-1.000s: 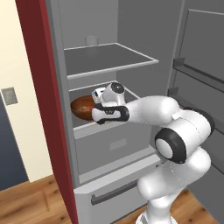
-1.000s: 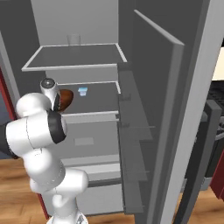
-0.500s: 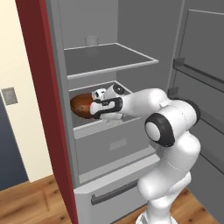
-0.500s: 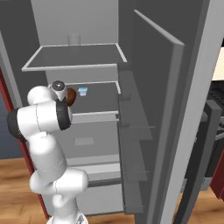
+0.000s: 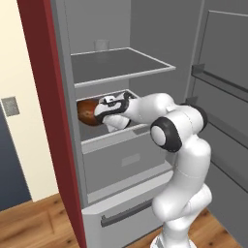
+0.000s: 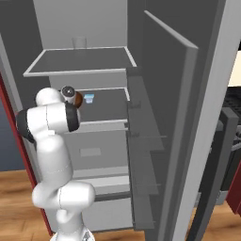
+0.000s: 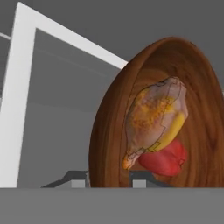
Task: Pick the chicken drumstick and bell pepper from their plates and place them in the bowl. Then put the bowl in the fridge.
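The fridge (image 5: 121,65) stands open, and my arm reaches in over its middle shelf. My gripper (image 5: 107,110) is shut on the rim of the dark reddish-brown bowl (image 5: 87,112), at the shelf's left side. In the hand view the fingertips (image 7: 140,177) sit on either side of the bowl's wall (image 7: 107,140). Inside the bowl lie the golden-brown chicken drumstick (image 7: 153,120) and, beneath it, the red bell pepper (image 7: 164,159). From the right base view the bowl (image 6: 78,99) peeks out beside my hand (image 6: 69,93). The plates are out of view.
A clear glass (image 5: 100,45) stands on the upper shelf. A small blue-and-white item (image 6: 89,98) sits on the middle shelf to the right of the bowl. The open door with racks (image 6: 164,117) stands to the right, a drawer (image 5: 126,213) below, and a dark red side panel (image 5: 46,97) to the left.
My arm has stretched deeper into the fridge, carrying the bowl a little further in over the middle shelf. The grip on the bowl has stayed the same.
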